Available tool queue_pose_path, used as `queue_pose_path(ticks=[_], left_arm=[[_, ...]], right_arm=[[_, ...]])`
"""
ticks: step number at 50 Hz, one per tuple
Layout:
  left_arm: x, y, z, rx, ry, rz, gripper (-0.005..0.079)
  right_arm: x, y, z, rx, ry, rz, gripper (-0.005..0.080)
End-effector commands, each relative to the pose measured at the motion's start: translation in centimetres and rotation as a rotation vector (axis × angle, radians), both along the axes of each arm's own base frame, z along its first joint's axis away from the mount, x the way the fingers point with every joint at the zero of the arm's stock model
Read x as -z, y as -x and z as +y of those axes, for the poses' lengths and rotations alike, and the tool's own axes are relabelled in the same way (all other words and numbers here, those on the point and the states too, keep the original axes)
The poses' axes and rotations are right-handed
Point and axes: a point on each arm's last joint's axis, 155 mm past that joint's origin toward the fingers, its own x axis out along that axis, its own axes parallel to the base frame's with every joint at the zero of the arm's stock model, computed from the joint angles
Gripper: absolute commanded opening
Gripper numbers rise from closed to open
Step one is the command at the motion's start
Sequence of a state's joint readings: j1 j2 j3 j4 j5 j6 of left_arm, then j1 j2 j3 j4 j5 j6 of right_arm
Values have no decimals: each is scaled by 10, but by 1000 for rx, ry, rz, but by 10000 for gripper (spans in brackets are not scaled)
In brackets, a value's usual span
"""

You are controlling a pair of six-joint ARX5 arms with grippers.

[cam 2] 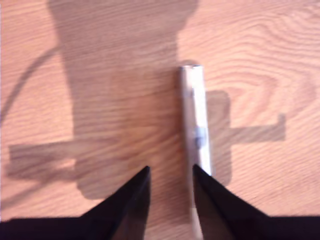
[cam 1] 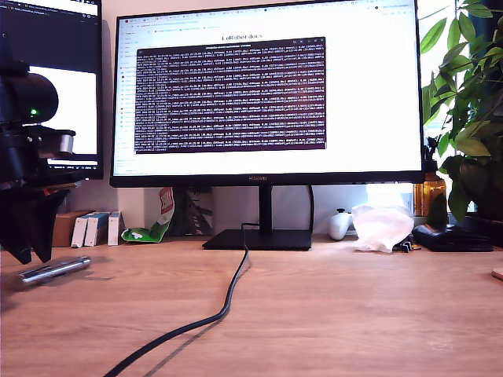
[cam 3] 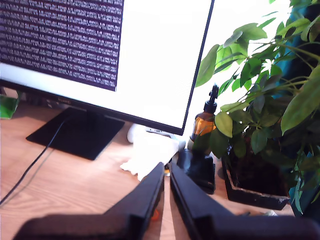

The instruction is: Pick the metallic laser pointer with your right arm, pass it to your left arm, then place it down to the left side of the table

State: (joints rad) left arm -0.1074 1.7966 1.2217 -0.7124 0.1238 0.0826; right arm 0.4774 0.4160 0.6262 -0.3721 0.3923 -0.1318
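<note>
The metallic laser pointer (cam 1: 55, 271) lies flat on the wood-grain table (cam 1: 354, 314) near the exterior view's left edge. My first gripper (cam 1: 31, 253) hangs just above its near end there. In the first wrist view the silver pointer (cam 2: 194, 115) rests on the wood, its near end running under one finger. My first gripper (cam 2: 171, 167) is open and nothing sits between its tips. My second gripper (cam 3: 166, 165) is shut and empty, high up and facing the monitor and plant. It does not show in the exterior view.
A black cable (cam 1: 228, 298) runs from the monitor stand (cam 1: 259, 238) across the table's middle toward the front. Small boxes (cam 1: 94, 228) stand behind the pointer. A white cloth (cam 1: 383, 226), a dark case (cam 1: 452, 236) and a leafy plant (cam 1: 471, 118) fill the exterior view's right.
</note>
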Motion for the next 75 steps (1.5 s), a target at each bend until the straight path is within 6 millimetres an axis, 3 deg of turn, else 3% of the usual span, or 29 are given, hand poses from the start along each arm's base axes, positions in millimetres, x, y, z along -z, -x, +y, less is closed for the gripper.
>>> queue_pose_path(ticks=[1, 3, 18, 26, 41, 60, 75], left_arm=[[-1, -7, 4, -9, -2, -5, 45], [-3, -8, 5, -11, -2, -8, -34], [-9, -19, 3, -36, 25, -48, -14], [-12, -23, 6, -41, 15, -67, -14], [-32, -22, 25, -86, -65, -199, -14], [-56, 17, 35, -131, -45, -385, -14], [-87, 21, 35, -138, -30, -479, -14]], right_arm=[[8, -3, -1, 9, 4, 9, -13], [7, -3, -1, 9, 4, 8, -13], [4, -3, -1, 10, -8, -4, -13], [11, -3, -4, 46, -117, 30, -12], [25, -2, -36, 205, -62, 71, 0], [43, -3, -72, 343, 4, 72, 18], [35, 15, -117, 497, 11, 6, 56]])
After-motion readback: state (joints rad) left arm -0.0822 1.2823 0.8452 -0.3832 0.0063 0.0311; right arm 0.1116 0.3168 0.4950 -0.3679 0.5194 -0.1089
